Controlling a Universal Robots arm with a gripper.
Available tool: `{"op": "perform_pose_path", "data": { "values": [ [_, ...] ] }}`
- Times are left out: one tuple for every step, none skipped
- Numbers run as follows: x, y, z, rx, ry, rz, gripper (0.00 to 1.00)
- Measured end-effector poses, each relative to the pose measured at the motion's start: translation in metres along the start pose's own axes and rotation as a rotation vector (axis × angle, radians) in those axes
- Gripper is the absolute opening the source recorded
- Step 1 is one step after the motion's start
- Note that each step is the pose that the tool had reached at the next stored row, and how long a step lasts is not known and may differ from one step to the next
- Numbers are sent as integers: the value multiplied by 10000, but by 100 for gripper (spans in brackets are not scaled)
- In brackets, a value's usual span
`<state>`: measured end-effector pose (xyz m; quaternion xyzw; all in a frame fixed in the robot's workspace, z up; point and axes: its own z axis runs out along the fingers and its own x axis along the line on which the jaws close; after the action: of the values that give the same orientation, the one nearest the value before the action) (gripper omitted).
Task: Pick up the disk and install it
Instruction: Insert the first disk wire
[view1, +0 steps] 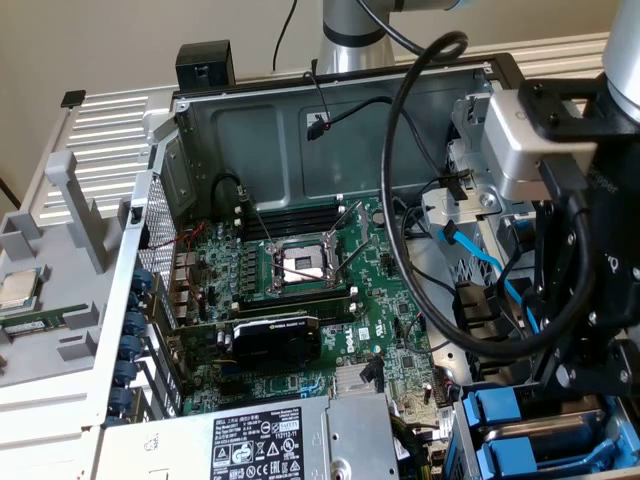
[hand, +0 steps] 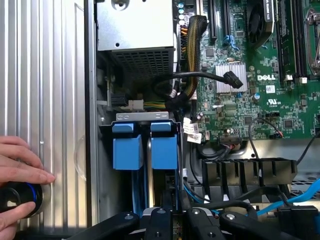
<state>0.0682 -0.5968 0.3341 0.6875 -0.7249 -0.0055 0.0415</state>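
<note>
Two disks in blue plastic frames sit side by side in the drive cage at the case's corner: one disk (hand: 164, 150) lies nearer the motherboard and the other blue-framed drive (hand: 126, 147) nearer the case wall. In the exterior view their blue frames (view1: 500, 412) show at the lower right. My gripper (hand: 170, 212) hangs directly over the end of the disk nearer the motherboard, its linkage folded inward and its jaws close together. I cannot tell whether they pinch the frame. From outside, the gripper (view1: 578, 385) is the black body just above the cage.
The open case holds the motherboard (view1: 300, 300), a grey power-supply box (view1: 260, 440) and loose black and blue cables (view1: 500, 280) beside the cage. A person's hand (hand: 20, 170) rests on a black knob on the ribbed metal surface beside the case.
</note>
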Motion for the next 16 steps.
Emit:
{"op": "perform_pose_path", "data": {
  "values": [
    [0,0,2,1,-4,10,17],
    [0,0,4,0,-5,22,17],
    [0,0,4,-1,-4,34,17],
    [0,-1,4,-2,-3,47,17],
    [-1,0,5,-3,-4,61,17],
    [0,0,6,-3,-4,73,17],
    [-1,0,7,-4,-5,84,17],
    [-1,0,8,-5,-6,94,17],
    [-1,0,9,-6,-7,103,17],
    [-1,0,9,-6,-8,112,17],
    [-1,-1,10,-6,-8,122,17],
    [-1,0,10,-7,-8,130,17],
    [-1,-1,10,-7,-8,137,17],
    [-1,-1,11,-8,-9,144,17],
    [-1,-1,11,-8,-10,150,17],
    [-1,-1,11,-8,-11,154,17]
  ]
}}
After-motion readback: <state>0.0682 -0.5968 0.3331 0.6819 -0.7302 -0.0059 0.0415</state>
